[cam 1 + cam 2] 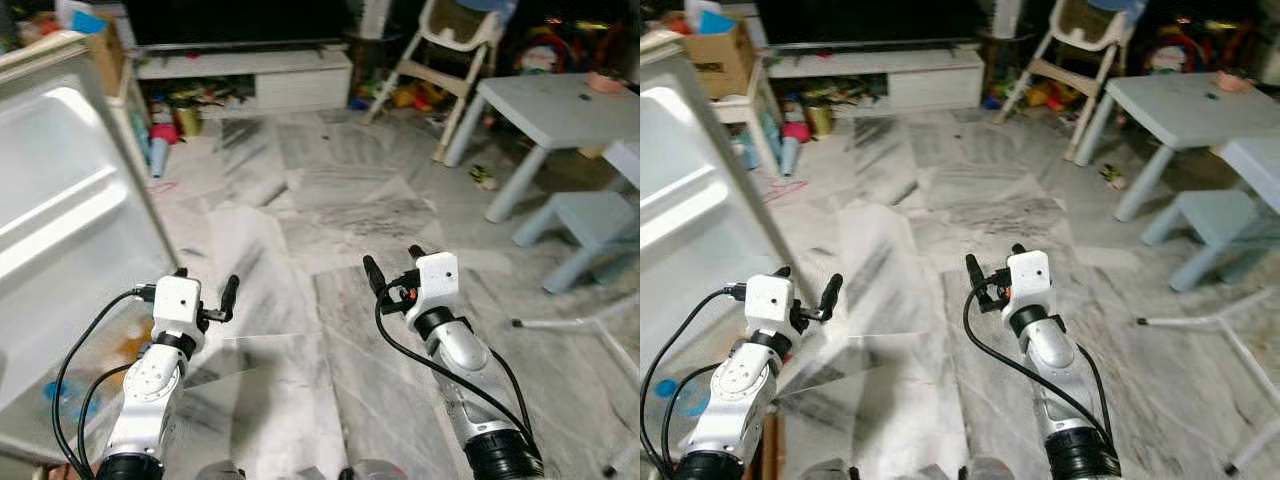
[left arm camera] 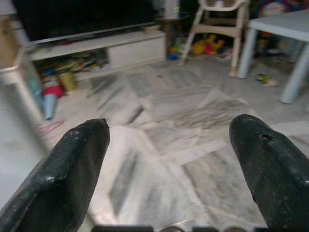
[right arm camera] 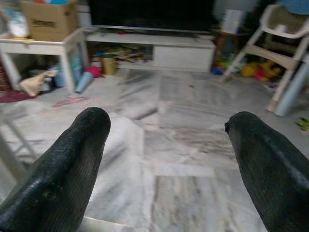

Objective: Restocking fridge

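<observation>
Plainly, both grippers are raised side by side over bare floor with nothing in them.
Left gripper (image 1: 205, 292): fingers spread wide, nothing between them; it hovers just beside the edge of the fridge door, probably just being carried past it.
Right gripper (image 1: 392, 268): fingers also parted and empty, held level with the other over the marble floor (image 1: 330, 230), well apart from any item, so it looks like a carry-ready pose rather than a grasp.
Fridge door (image 1: 70, 230): at the robot's left, swung open, showing its white moulded inner face with a ridged shelf rail; the lower part seems to hold some orange and blue items, too blurred to name.
Stock to load: I cannot pick out any.
Beyond: a low TV unit (image 1: 250, 75) at the far wall, a high chair (image 1: 440, 60), a pale table (image 1: 560, 110) and stool (image 1: 590, 225) to the right.
Stage: early, in my judgement.
</observation>
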